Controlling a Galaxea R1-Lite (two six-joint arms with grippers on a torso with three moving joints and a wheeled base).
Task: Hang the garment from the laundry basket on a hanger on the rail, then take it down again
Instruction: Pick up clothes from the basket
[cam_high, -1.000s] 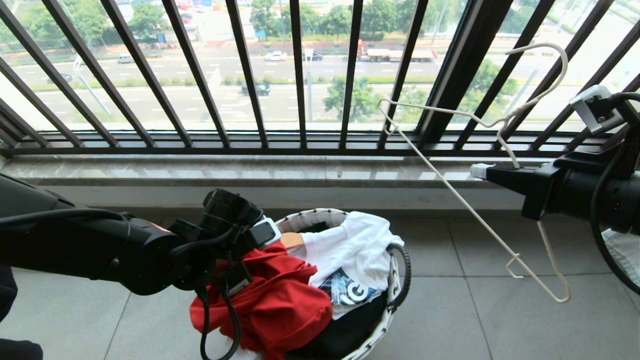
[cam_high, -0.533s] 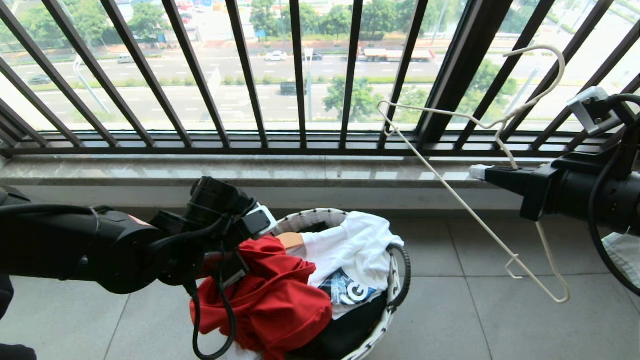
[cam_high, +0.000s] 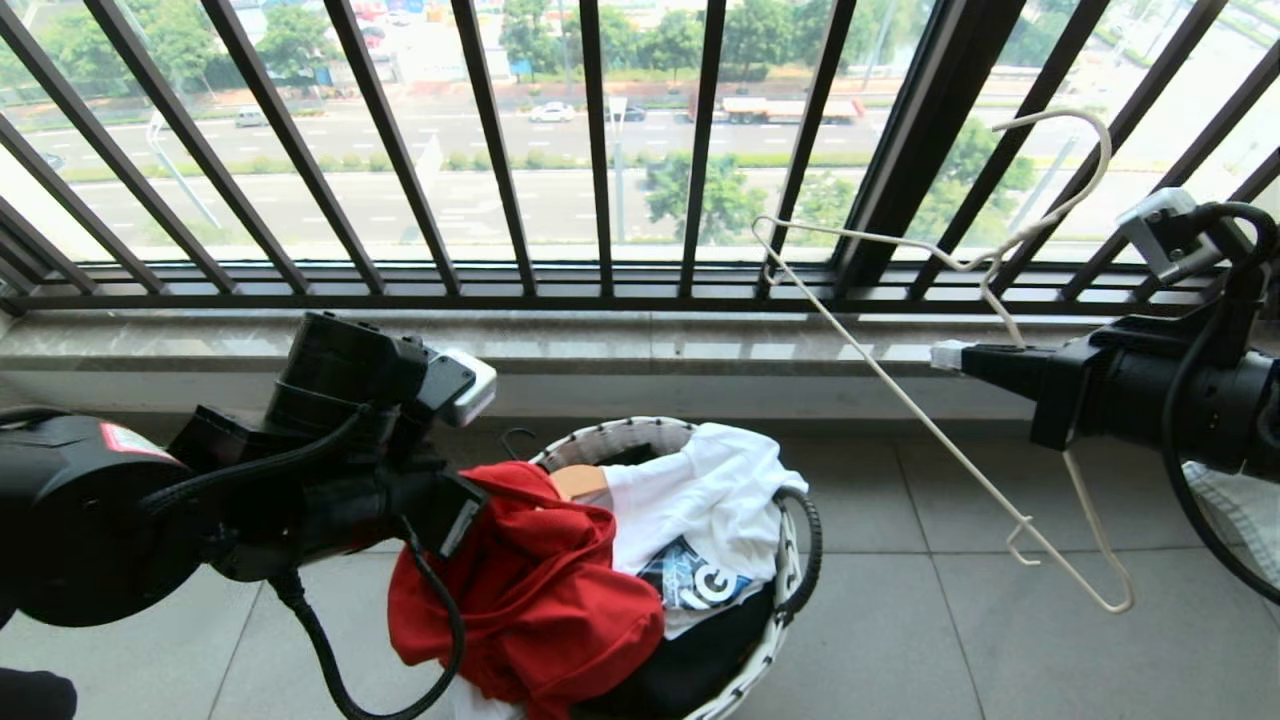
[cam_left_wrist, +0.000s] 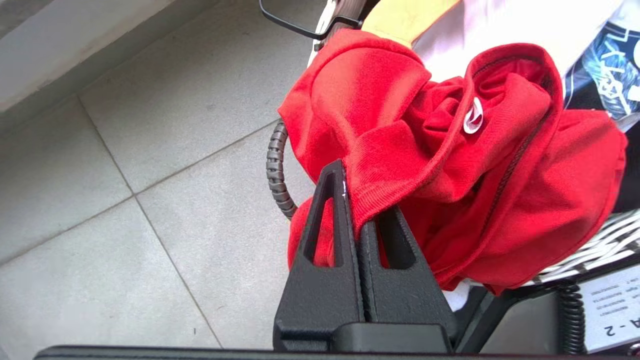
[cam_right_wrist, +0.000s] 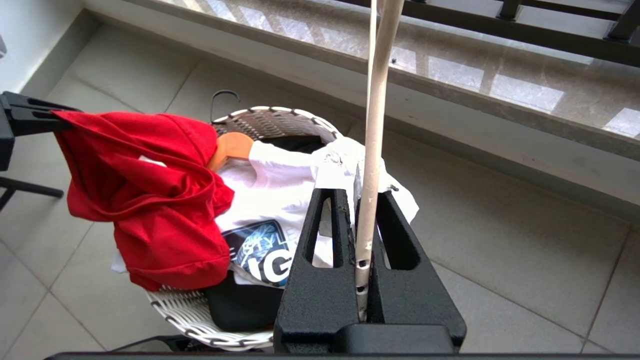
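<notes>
Beside a barred balcony window, the left pincer (cam_left_wrist: 357, 210) pinches a fold of the soft, limp red garment (cam_high: 540, 590) draped over the laundry basket (cam_high: 640, 432), while the right pincer (cam_right_wrist: 367, 200) clamps the light, stiff wire hanger (cam_high: 930, 420), likely best gripped near its neck.

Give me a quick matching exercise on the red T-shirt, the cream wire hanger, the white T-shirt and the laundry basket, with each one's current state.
Things:
1. red T-shirt
2. wire hanger
3. white T-shirt
4. laundry basket

States:
A. standing on the tiled floor
B. pinched in the right gripper, held in the air
C. lying in the basket, ungripped
D. edge pinched in the left gripper

Pairs: 1-D, 2-B, 3-C, 4-A
</notes>
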